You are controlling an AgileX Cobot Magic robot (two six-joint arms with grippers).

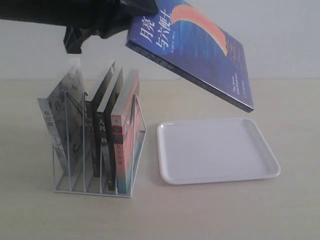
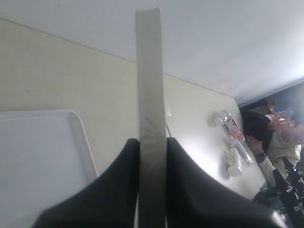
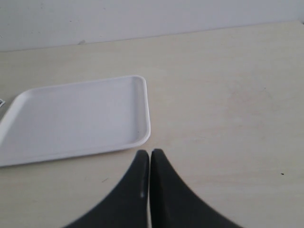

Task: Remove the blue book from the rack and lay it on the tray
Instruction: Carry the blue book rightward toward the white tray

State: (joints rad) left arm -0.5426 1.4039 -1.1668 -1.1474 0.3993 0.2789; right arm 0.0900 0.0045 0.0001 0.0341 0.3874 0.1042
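The left gripper point(image 1: 131, 14) was clamped on the blue book point(image 1: 200, 55) at its upper corner, near the spine end. In the left wrist view the two black fingers point(image 2: 190, 190) pressed on both sides of the book point(image 2: 149, 71), which showed there only as a pale narrow edge running away from the camera. The book was in the air, completely out of the rack point(image 1: 93, 191). It was tilted, with the cover and its orange-red crescent facing up and the far corner hanging lowest. This low corner was above the back part of the tray point(image 1: 215, 150) and did not touch it.

The tray lay flat on the table point(image 1: 250, 210), just beside the rack and to its right in the exterior view, with nothing on it. The rack held other books: a grey-white book point(image 1: 62, 120) leaning at the left end, two dark books point(image 1: 102, 120) in the middle, and a pink book point(image 1: 125, 140) at the right end.

The right gripper point(image 3: 150, 159) had its fingers together and held nothing. It hovered over the bare table, near one corner of the tray point(image 3: 76, 118).
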